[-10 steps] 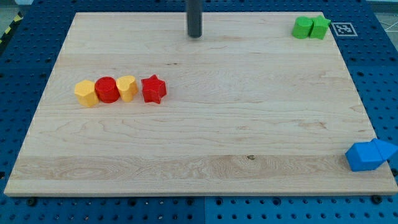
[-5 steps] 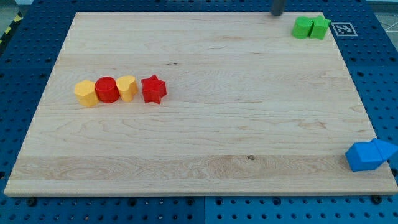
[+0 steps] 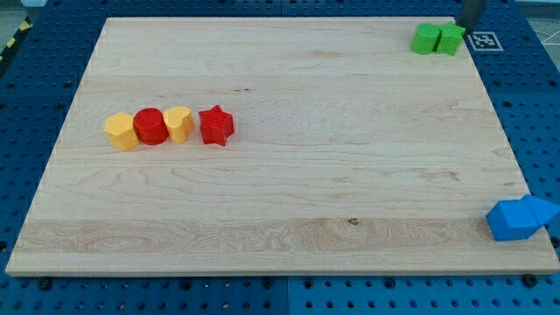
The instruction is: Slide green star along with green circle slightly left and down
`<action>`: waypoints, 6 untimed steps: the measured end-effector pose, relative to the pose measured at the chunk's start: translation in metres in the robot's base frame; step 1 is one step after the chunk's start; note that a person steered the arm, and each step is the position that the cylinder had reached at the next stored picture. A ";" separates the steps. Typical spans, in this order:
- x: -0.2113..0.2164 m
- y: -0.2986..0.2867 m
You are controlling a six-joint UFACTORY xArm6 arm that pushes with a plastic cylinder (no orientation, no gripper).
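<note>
Toward the view's left on the wooden surface (image 3: 289,184), a touching row: yellow hexagon-like block (image 3: 121,131), red cylinder (image 3: 150,126), yellow heart-like block (image 3: 178,123), then red star (image 3: 215,125); exact outline of the two yellow pieces hard to settle at this angle. Up at the view's top right corner, two green blocks pressed side by side: green circle (image 3: 426,38) on the left and green star (image 3: 451,38) on the right. Just above and right of that pair, my tip (image 3: 470,26), a dark rod cut off by the frame's top edge, close to the right-hand green piece, contact unclear. No fingers on this rod, so nothing to report as spread or pinching. Beside it, a black-and-white marker tag (image 3: 484,40). At bottom right, two blue blocks (image 3: 520,217) merged, overhanging the edge, shapes unreadable.
</note>
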State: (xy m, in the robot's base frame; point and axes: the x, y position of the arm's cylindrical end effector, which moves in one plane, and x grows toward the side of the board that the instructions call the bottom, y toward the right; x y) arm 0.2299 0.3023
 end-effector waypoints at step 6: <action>-0.008 -0.045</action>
State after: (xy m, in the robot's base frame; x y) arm 0.2218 0.2577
